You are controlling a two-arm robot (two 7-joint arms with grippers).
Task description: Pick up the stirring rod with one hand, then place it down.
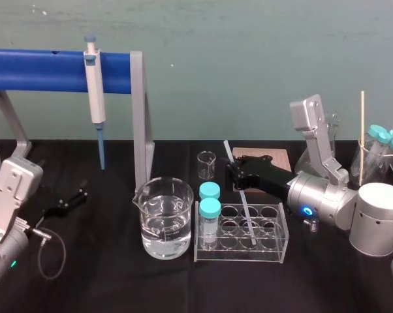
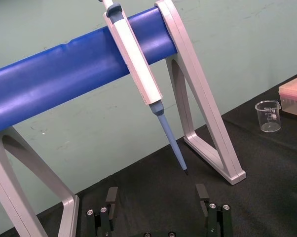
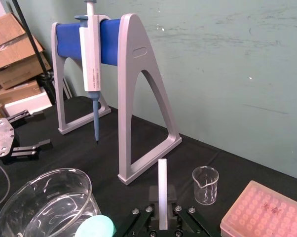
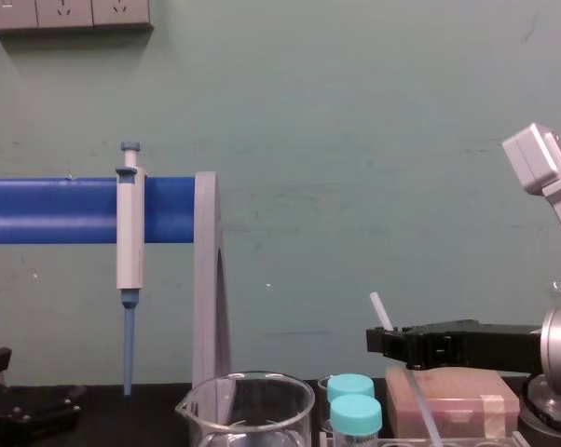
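Note:
The stirring rod is a thin translucent-white stick that leans with its lower end in the clear tube rack and its upper end pointing back. My right gripper reaches in from the right above the rack and is shut on the rod's upper part. The right wrist view shows the rod standing pinched between the black fingers. From the chest view, the rod's tip sticks up just above the right gripper. My left gripper rests open on the cloth at far left, and its open fingers hold nothing.
A water-filled beaker stands left of the rack, and two teal-capped vials stand in the rack's left end. Behind are a small empty beaker and a pink tip box. A pipette hangs on the blue-barred stand. Glassware crowds the far right.

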